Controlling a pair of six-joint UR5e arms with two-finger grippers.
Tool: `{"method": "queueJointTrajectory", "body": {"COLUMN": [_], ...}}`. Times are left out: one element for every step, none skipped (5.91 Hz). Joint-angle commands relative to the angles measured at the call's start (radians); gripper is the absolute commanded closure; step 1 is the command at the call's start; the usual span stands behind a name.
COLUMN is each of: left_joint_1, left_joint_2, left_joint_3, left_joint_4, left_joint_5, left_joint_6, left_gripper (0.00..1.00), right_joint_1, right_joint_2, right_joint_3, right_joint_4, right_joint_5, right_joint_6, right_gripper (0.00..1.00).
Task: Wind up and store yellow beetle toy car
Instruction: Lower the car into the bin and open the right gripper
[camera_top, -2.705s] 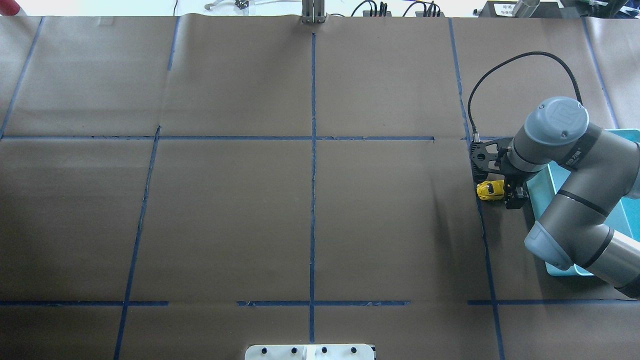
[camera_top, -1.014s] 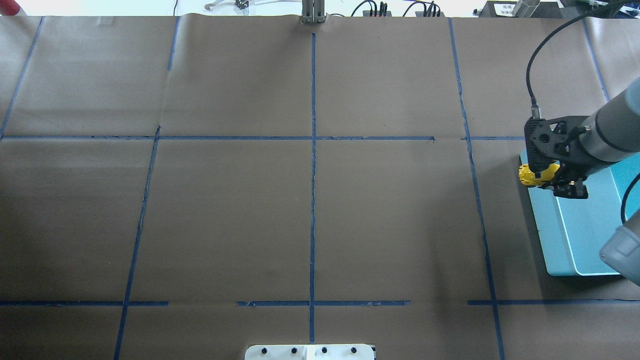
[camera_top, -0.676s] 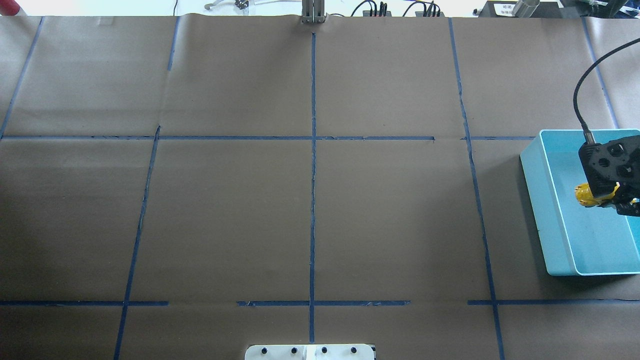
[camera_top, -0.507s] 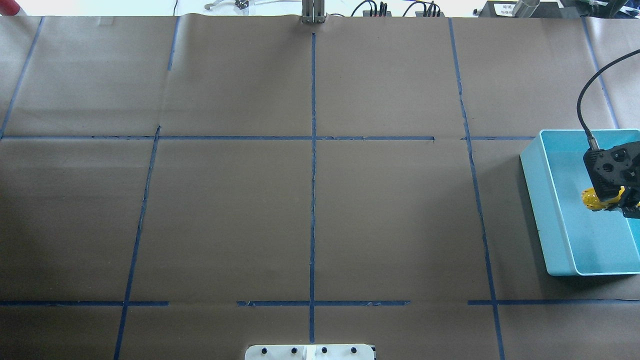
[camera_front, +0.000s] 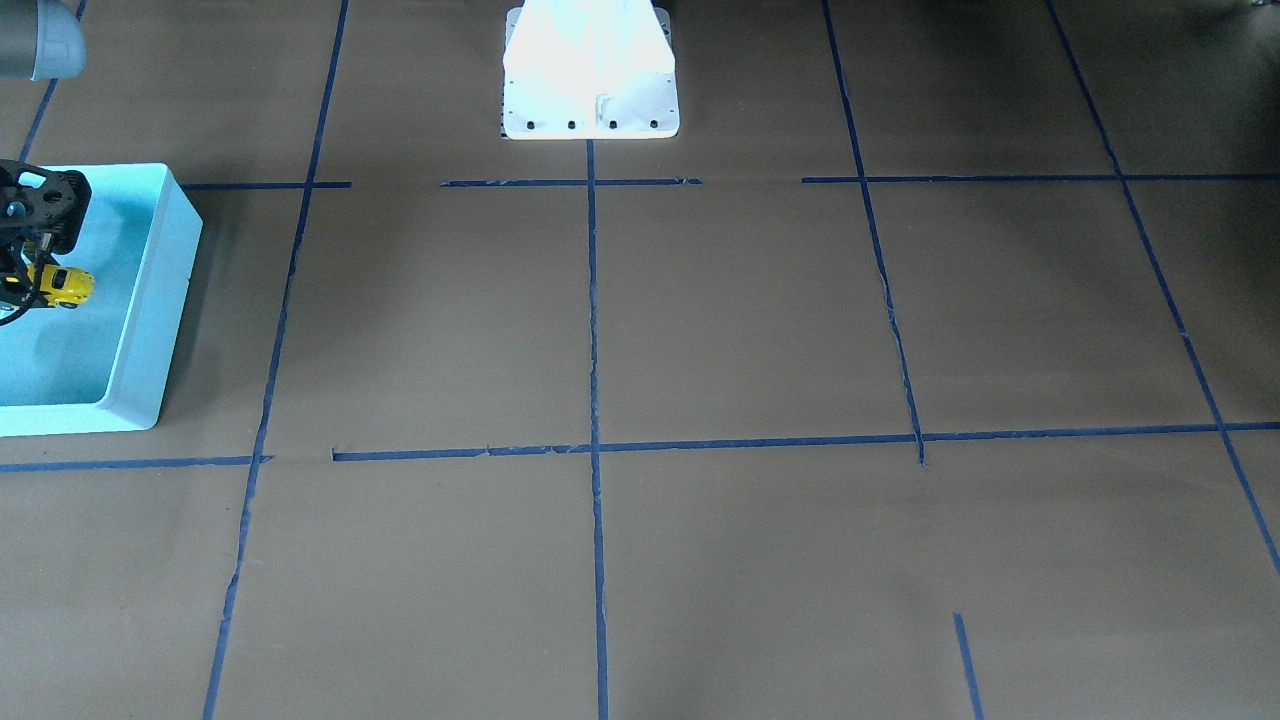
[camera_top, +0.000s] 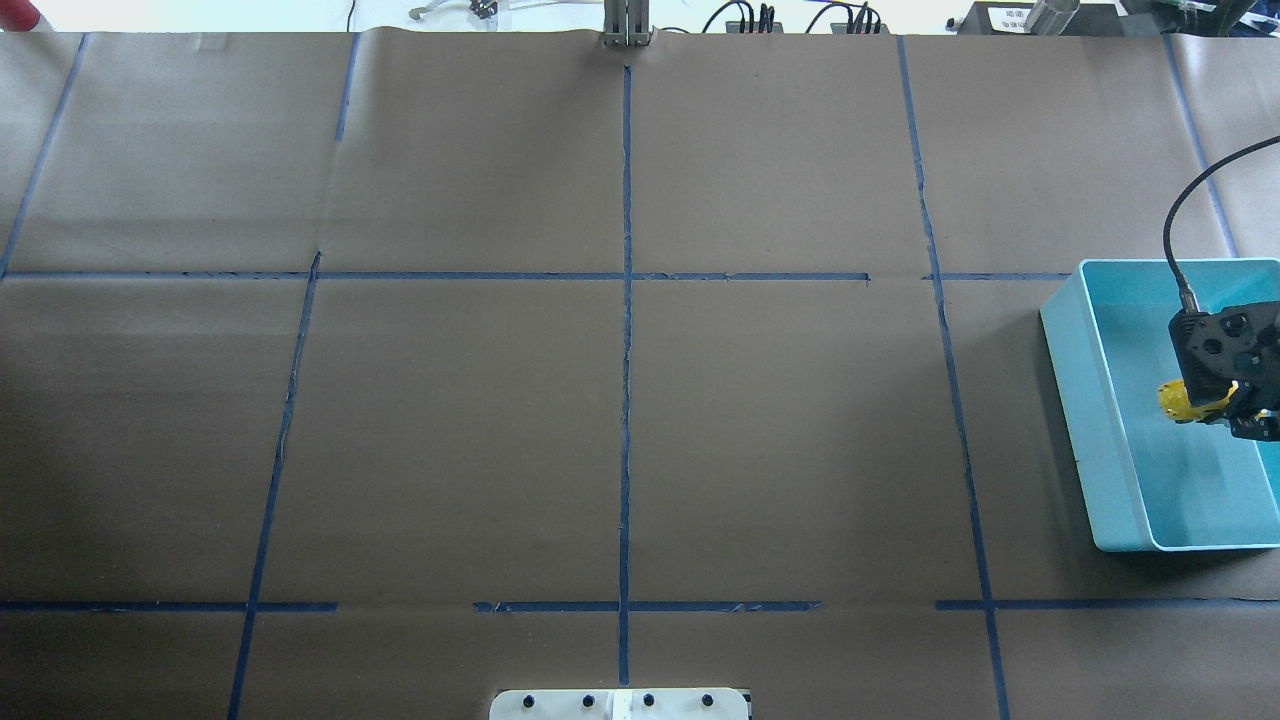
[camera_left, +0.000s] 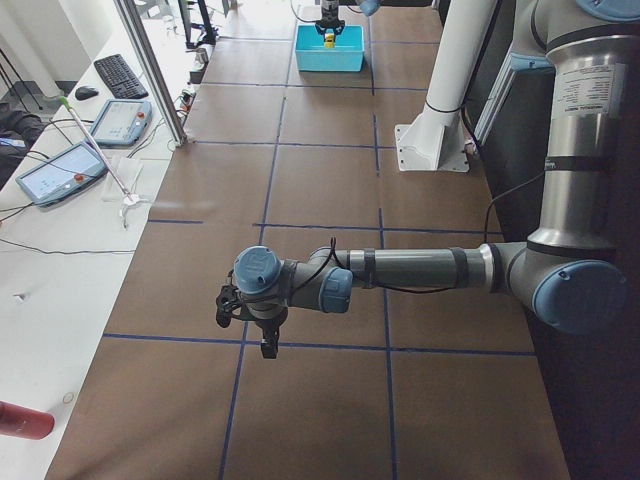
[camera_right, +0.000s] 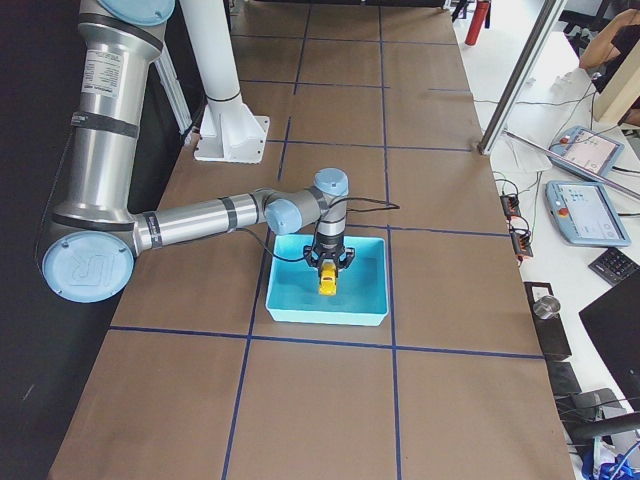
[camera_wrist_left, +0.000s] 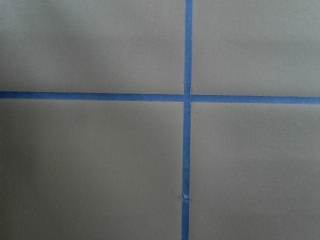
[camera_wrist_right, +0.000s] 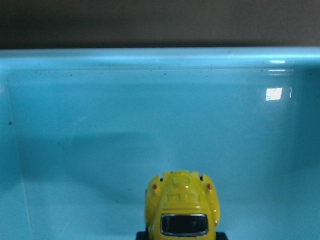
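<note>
The yellow beetle toy car (camera_top: 1178, 400) is held in my right gripper (camera_top: 1215, 408), inside the light blue bin (camera_top: 1075, 400) at the table's right end. The gripper is shut on the car and holds it just above the bin's floor. The right wrist view shows the car's rear (camera_wrist_right: 182, 207) with the bin's far wall (camera_wrist_right: 150, 100) behind it. The car also shows in the front view (camera_front: 62, 286) and the right side view (camera_right: 328, 280). My left gripper (camera_left: 245, 325) hangs over bare table; I cannot tell whether it is open or shut.
The table is covered in brown paper with a grid of blue tape lines (camera_top: 627, 300). The robot's white base plate (camera_front: 590, 90) stands at the near middle edge. The left wrist view shows only a tape cross (camera_wrist_left: 187, 97).
My right gripper lifted the car off the table beside the bin and carried it right, over the bin's rim and into the bin. In the last half second it barely moved.
</note>
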Motion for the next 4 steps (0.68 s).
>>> {"method": "queueJointTrajectory", "body": {"left_joint_1": [0.000,0.000,0.000,0.000], "left_joint_2": [-0.005,-0.007,-0.007,-0.007], "left_joint_3": [0.005,0.005,0.005,0.005], "left_joint_4": [0.000,0.000,0.000,0.000], "left_joint_5": [0.000,0.002,0.000,0.002], "left_joint_6": [0.002,0.002,0.000,0.000], "left_gripper": [0.00,0.00,0.00,0.00], "right_joint_1": [-0.032,-0.050,-0.064,-0.064], "right_joint_2": [0.005,0.006,0.008,0.012], "right_joint_3": [-0.031,-0.035,-0.038,-0.045], "right_joint_4": [0.007,0.009,0.009,0.009], "right_joint_5": [-0.001,-0.004,-0.008,-0.009], "right_joint_6": [0.007,0.009,0.009,0.007], "right_gripper": [0.99,0.99,0.97,0.90]}}
